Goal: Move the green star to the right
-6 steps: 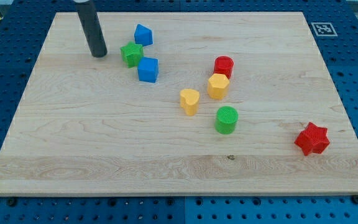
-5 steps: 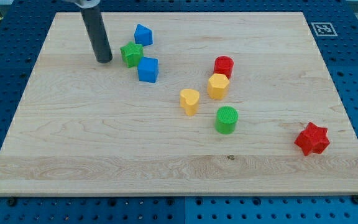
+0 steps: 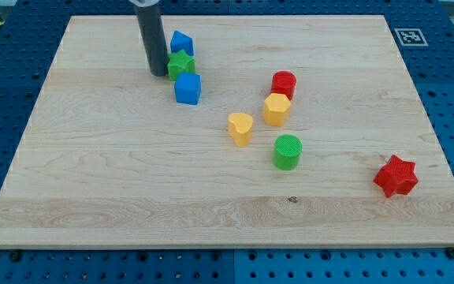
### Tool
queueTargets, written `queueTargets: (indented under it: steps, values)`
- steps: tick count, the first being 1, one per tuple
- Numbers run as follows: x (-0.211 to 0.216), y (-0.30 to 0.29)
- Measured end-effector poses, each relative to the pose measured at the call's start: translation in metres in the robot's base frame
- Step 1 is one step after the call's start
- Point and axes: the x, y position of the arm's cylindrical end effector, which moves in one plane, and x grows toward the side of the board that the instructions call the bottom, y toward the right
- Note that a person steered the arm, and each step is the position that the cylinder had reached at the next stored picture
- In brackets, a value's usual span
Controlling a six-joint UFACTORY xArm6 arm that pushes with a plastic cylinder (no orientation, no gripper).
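Near edge: red star (image 3: 395, 176), green cylinder (image 3: 287, 151), yellow blocks, all out of play. Farther up: blue cube (image 3: 187, 88), then green star (image 3: 181, 64) wedged under other blue block (image 3: 181, 42). My tip (image 3: 158, 73) pressed against star's left side, holding nothing, placed there to shove rightward.

green star (image 3: 181, 63) rightward: open wood | flanked: blue block (image 3: 181, 42), blue cube (image 3: 187, 88)

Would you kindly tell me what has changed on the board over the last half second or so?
My tip slid toward the view's right, reached the green star and nudged it right and slightly up, between the two blue blocks. Every other block kept its place.
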Motion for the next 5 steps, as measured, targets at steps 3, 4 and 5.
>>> queueTargets:
  steps: [3, 4, 5]
  values:
    - [0.000, 0.046]
    - [0.000, 0.051]
    - [0.002, 0.059]
